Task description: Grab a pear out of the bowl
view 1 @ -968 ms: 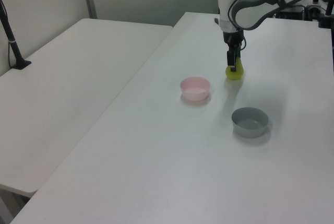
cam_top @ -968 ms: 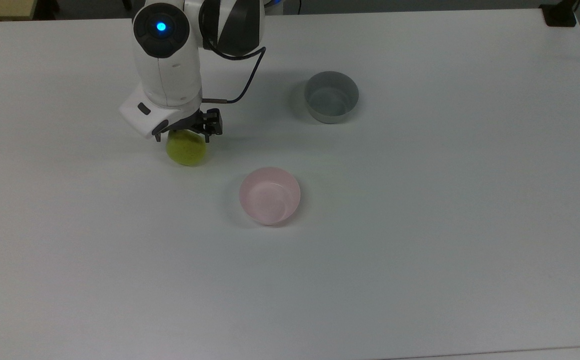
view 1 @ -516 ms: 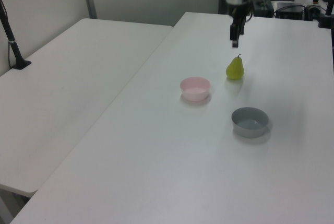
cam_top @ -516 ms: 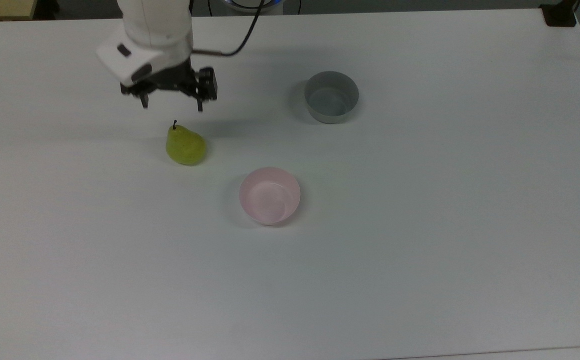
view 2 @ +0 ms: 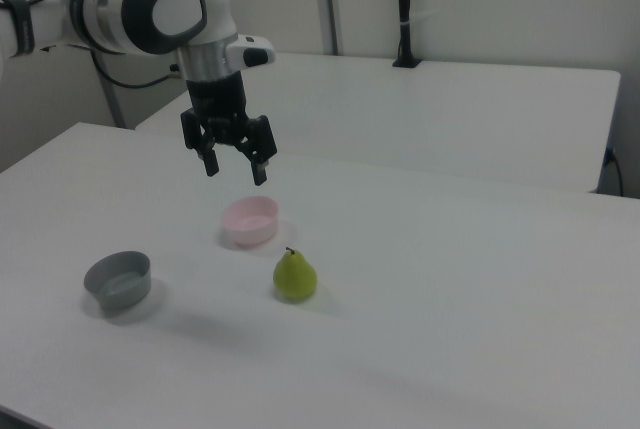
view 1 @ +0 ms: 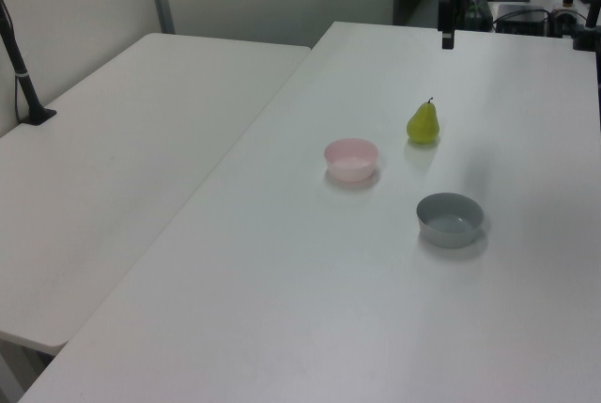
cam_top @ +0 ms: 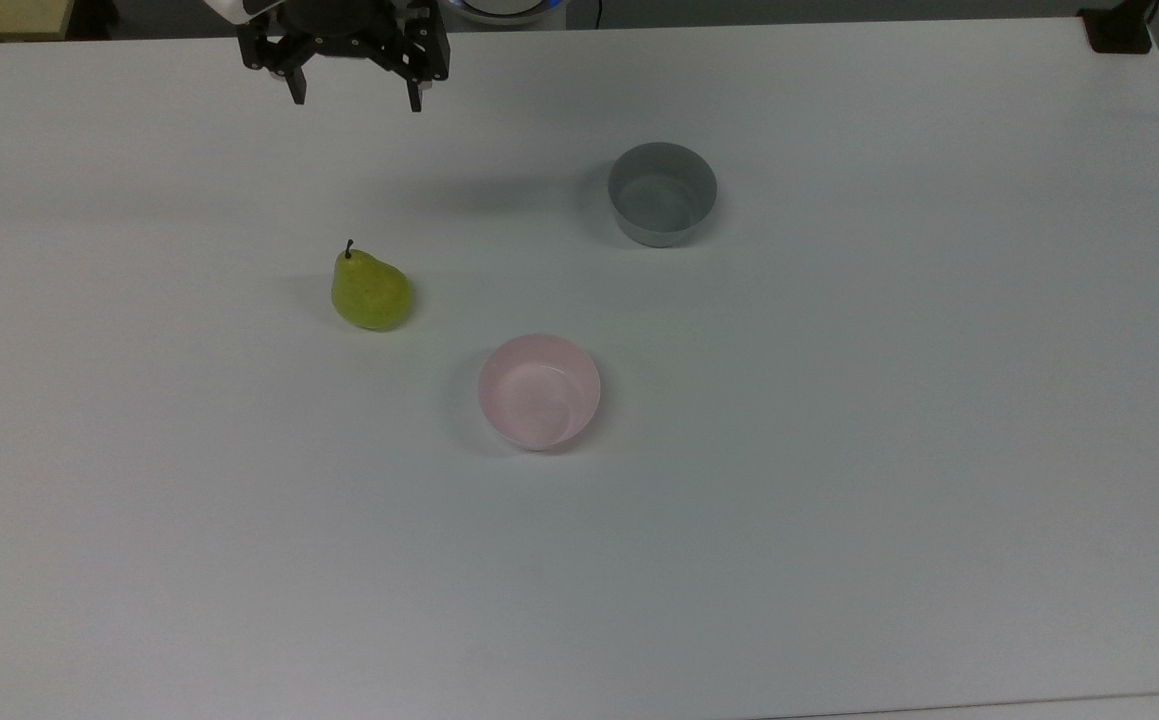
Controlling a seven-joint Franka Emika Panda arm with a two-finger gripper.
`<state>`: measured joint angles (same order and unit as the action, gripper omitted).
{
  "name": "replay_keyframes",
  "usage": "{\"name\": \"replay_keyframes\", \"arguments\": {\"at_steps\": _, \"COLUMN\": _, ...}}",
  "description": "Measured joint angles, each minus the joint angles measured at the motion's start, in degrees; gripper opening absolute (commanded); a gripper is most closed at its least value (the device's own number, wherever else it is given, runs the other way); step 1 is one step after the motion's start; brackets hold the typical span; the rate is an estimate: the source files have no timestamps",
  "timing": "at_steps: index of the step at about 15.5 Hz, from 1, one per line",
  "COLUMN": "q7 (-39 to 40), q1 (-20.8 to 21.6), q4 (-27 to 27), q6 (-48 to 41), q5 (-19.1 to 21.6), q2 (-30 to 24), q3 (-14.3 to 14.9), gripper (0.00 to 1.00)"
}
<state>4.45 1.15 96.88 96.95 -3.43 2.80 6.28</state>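
The yellow-green pear stands upright on the white table, outside both bowls. The pale pink bowl sits empty a short way to the top view's lower right of the pear. My gripper hangs open high over the table with nothing between its fingers. In the top view it is near the top edge, well apart from the pear.
An empty grey bowl stands at the top view's upper right of the pink bowl. A second white table adjoins this one on the left view's left. A black post stands on the far table.
One second ago my gripper was down around the pear. It has let go, risen and drawn back toward the top view's top edge. The pear and both bowls stayed put.
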Motion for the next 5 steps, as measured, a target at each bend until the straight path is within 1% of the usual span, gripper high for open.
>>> {"name": "replay_keyframes", "arguments": {"at_steps": 5, "q7": -1.3, "q1": 0.0, "q4": 0.0, "q6": 0.0, "q5": 0.0, "q2": -0.3, "q3": -0.2, "gripper": 1.0}}
